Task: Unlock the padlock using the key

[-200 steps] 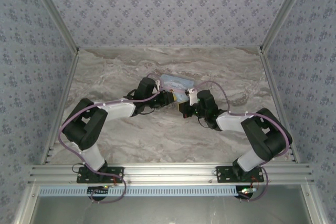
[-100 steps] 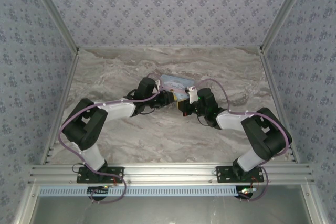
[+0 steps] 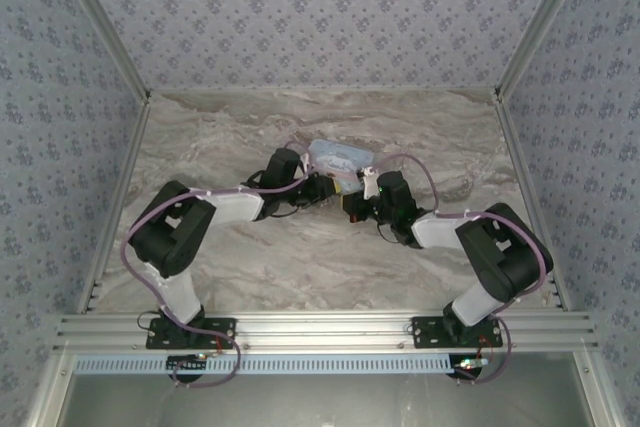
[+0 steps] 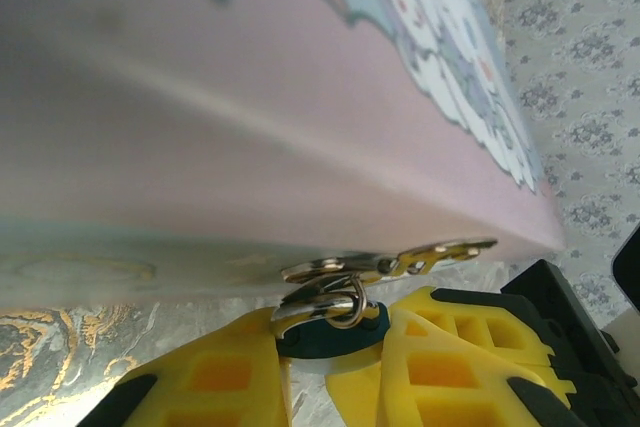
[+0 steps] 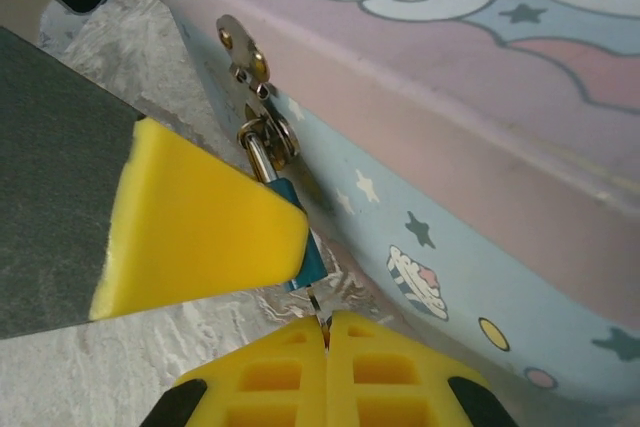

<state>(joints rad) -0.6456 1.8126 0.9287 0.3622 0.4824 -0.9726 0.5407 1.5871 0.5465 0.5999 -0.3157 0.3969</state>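
Blue-patterned wallpaper (image 3: pixel 320 7) closes in three sides of a veined marble table (image 3: pixel 300 267). Both arms reach inward from the near rail with elbows bent outward. The left arm (image 3: pixel 215 209) and the right arm (image 3: pixel 470 232) meet wrist to wrist at the near side of a pale blue cartoon tin (image 3: pixel 340 157) lying mid-table. The left gripper (image 4: pixel 335 352) pinches the teal padlock (image 4: pixel 330 335) between its yellow fingers, and the padlock's shackle is threaded through the tin's hasp (image 5: pixel 262 132). The right gripper (image 5: pixel 327 337) presses its fingers together on the thin key (image 5: pixel 320 309). The key's tip reaches the padlock's lower end; whether it is inserted cannot be told.
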